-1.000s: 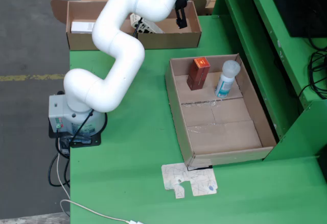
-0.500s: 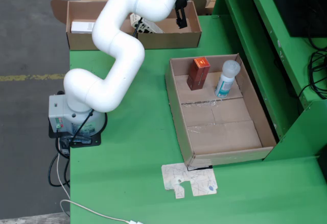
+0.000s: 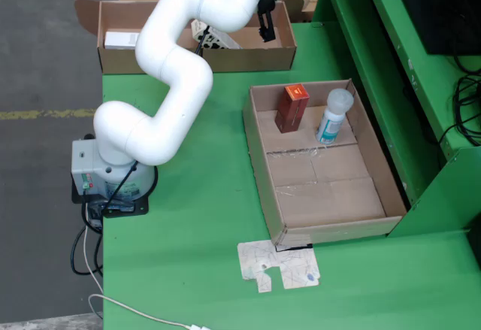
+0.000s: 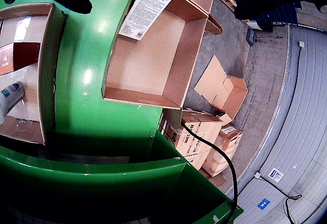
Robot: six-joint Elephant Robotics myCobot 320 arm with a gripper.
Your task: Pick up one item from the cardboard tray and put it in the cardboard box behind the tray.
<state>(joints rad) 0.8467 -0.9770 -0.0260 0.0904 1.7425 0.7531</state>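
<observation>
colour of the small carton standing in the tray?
Reddish-brown carton with an orange top; clearest in the fixed overhead view.

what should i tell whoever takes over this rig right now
End effector: over the right half of the cardboard box, holding nothing visible; open or shut unclear.
Tray: red carton and white bottle stand at its far end.
Box: white packet already inside, another white item on the left.
Left: whether more tray items must go in is unclear.

a warehouse: concrete floor (image 3: 45, 59), roller door (image 4: 301, 106), stacked cartons (image 4: 204, 142).
</observation>
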